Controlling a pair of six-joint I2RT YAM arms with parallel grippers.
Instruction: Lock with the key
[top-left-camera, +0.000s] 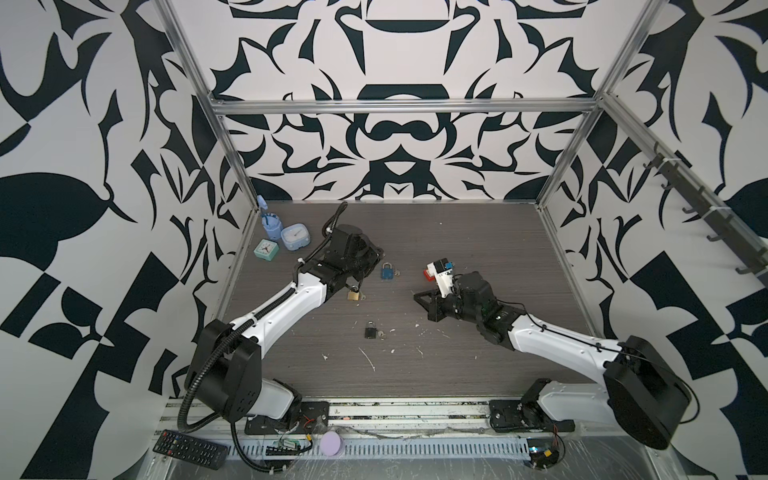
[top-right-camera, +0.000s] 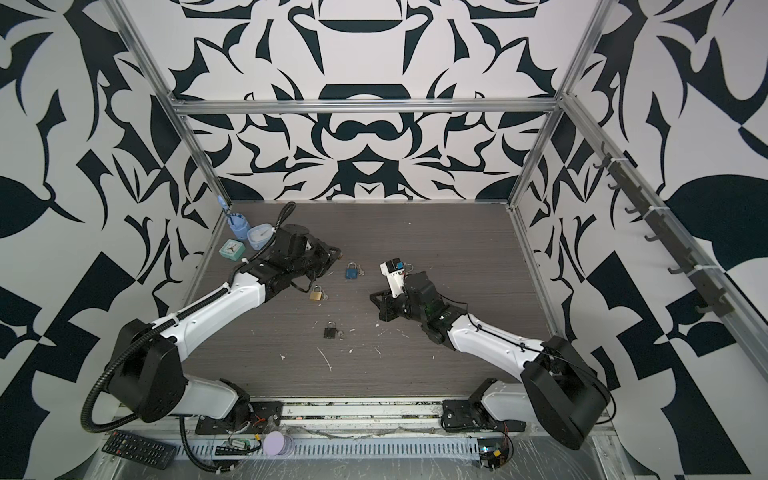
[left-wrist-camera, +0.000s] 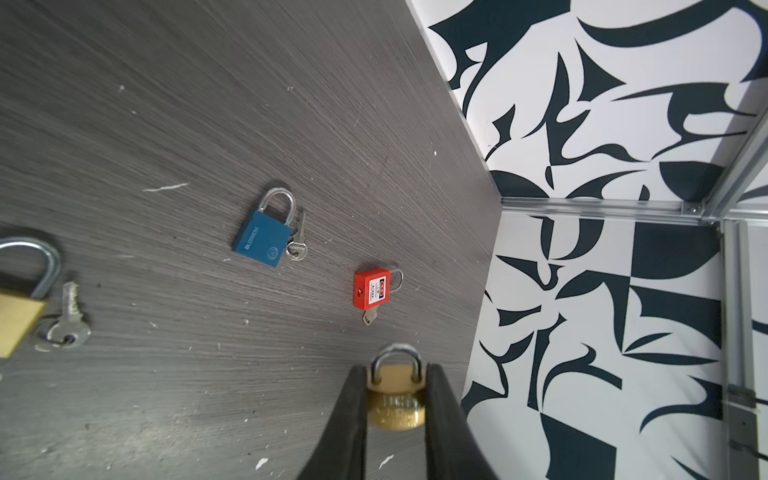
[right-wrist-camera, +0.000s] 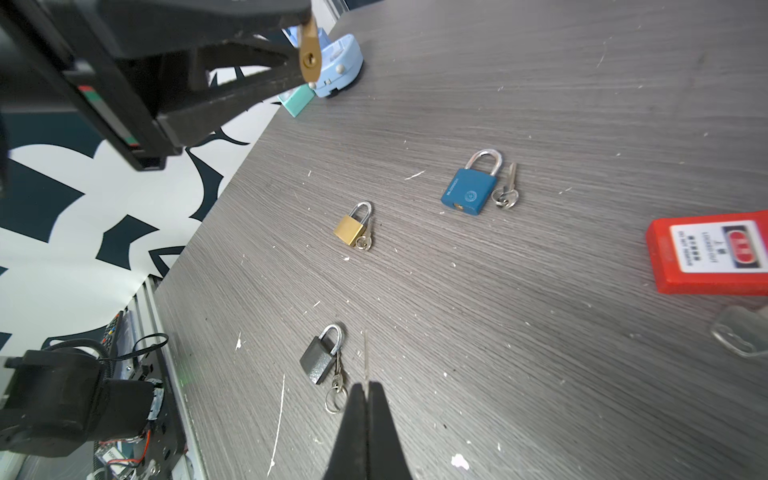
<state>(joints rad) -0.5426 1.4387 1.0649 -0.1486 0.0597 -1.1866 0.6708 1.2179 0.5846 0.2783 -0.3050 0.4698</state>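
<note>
My left gripper (left-wrist-camera: 395, 368) is shut on a small brass padlock (left-wrist-camera: 395, 409), gripping its sides with the shackle pointing away from the camera. In the right wrist view that held padlock (right-wrist-camera: 310, 58) shows its keyhole end between the left gripper's fingers (right-wrist-camera: 249, 89). My right gripper (right-wrist-camera: 366, 384) is shut on a key (right-wrist-camera: 366, 357), whose thin blade sticks out edge-on past the tips. In both top views both grippers are near the centre, the left gripper (top-left-camera: 376, 252) just left of the right gripper (top-left-camera: 417, 296), close together.
On the table lie a blue padlock (top-left-camera: 387, 271), a brass padlock (top-left-camera: 353, 294) and a black padlock (top-left-camera: 370, 331), each with keys beside it. A red padlock (left-wrist-camera: 372, 289) lies by the right wrist. Clocks (top-left-camera: 295, 237) stand back left.
</note>
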